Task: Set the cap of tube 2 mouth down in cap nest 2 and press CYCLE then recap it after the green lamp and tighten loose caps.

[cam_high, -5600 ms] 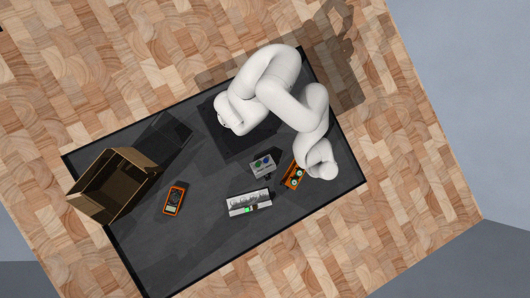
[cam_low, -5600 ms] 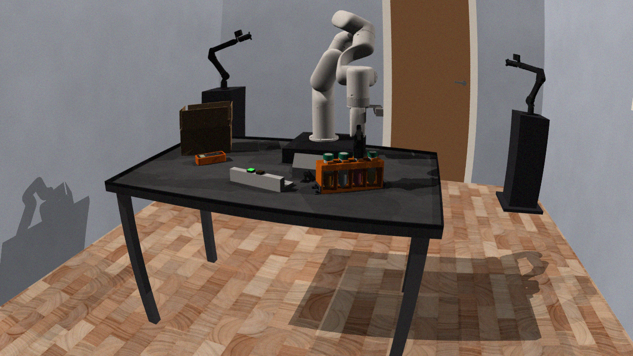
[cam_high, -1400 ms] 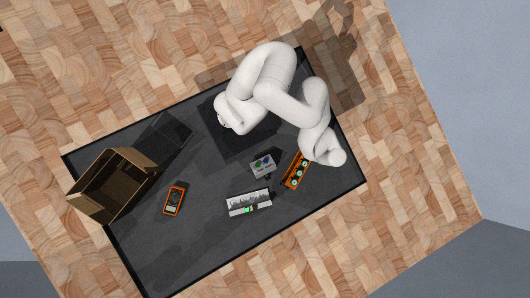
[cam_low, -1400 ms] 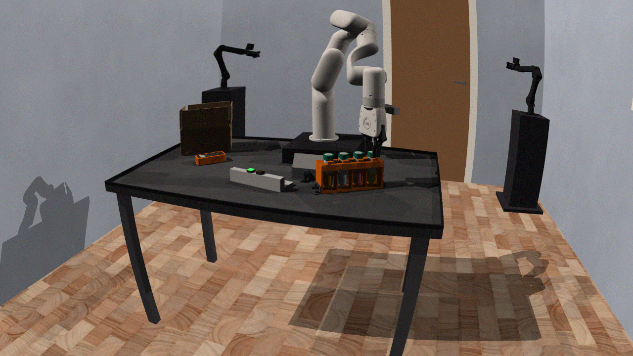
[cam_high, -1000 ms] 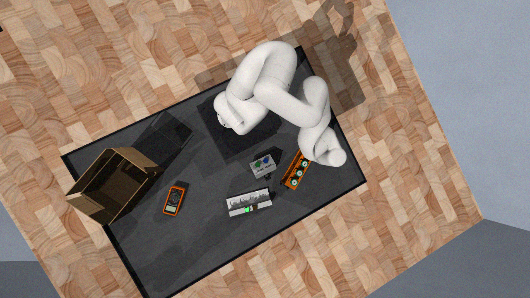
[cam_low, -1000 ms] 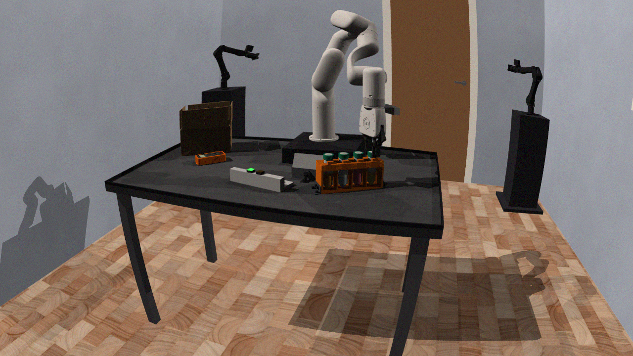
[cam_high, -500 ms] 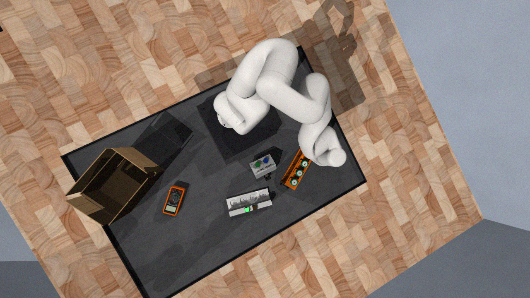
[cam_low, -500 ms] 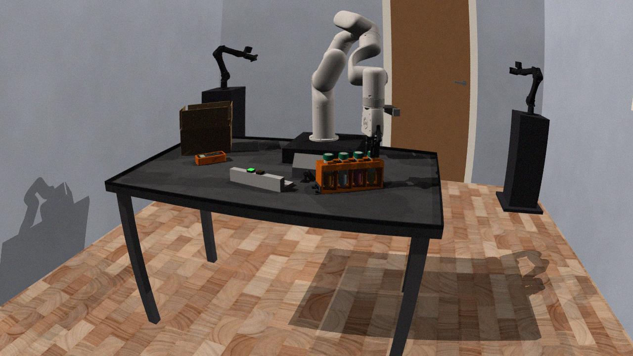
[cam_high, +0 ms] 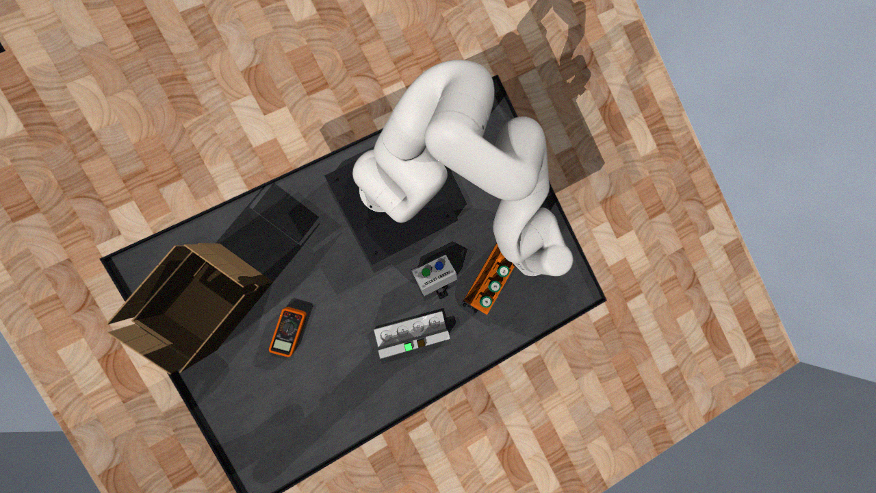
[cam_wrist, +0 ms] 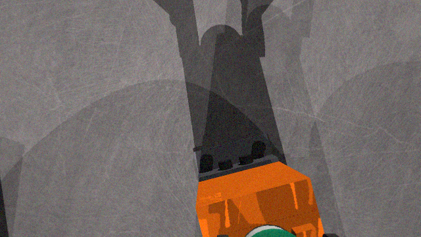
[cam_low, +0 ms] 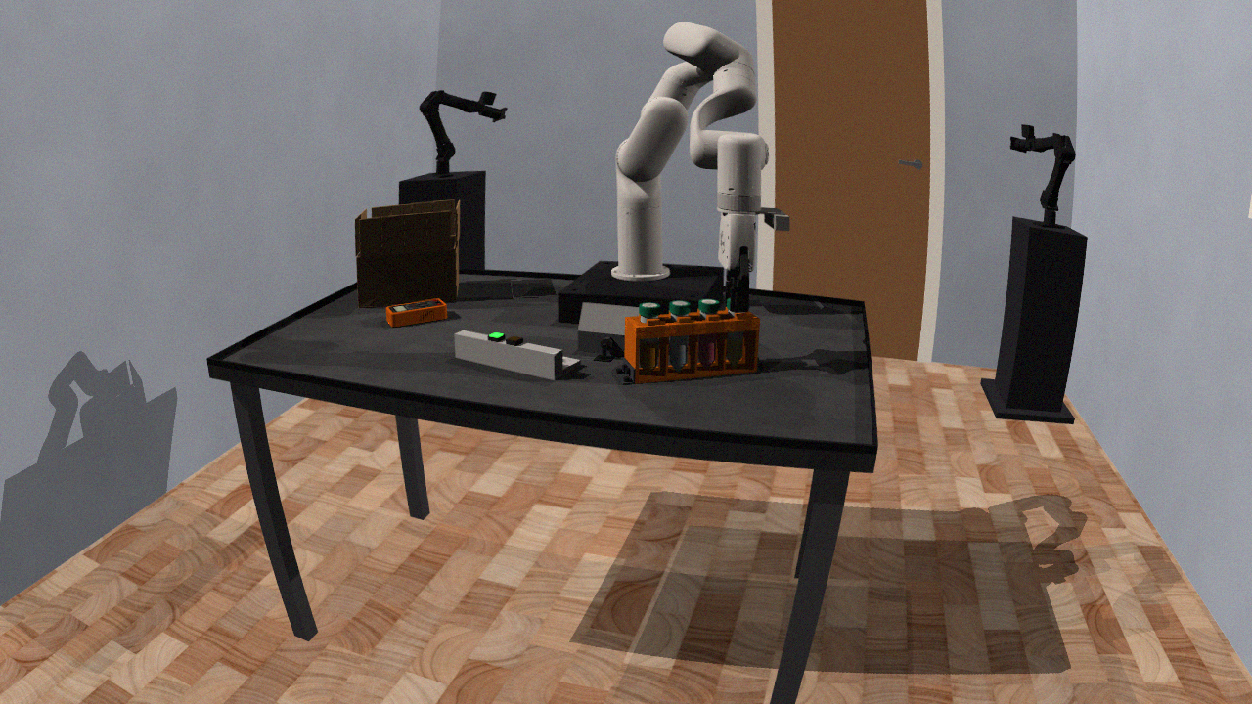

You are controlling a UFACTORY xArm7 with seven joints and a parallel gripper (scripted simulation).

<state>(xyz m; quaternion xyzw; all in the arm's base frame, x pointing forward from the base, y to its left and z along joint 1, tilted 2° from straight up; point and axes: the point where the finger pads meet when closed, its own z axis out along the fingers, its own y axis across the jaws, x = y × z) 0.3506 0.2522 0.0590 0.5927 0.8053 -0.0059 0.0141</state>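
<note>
Down at the right end of the orange rack (cam_low: 692,322), right of centre in the exterior view, the gripper (cam_low: 735,282) hangs straight down over the last cap in the row, which is mostly hidden behind the dark fingers. The jaws stand partly apart and are not clamped on anything. Three other green caps (cam_low: 679,307) show left of it, all seated on their tubes. From the top view the white wrist covers the upper end of the rack (cam_high: 475,289), and three caps run down towards lower left of it. The wrist view shows only the rack's orange end (cam_wrist: 256,194) at the bottom centre, with a sliver of a green cap (cam_wrist: 270,232) at the frame's lower edge. The grey tray (cam_low: 508,352) lies left of the rack, apart from it, its nests bare and its green lamp (cam_low: 496,334) lit. The key housing (cam_high: 436,283) sits between tray and arm base, with the blue key (cam_high: 439,265) and green key (cam_high: 426,271) side by side.
</note>
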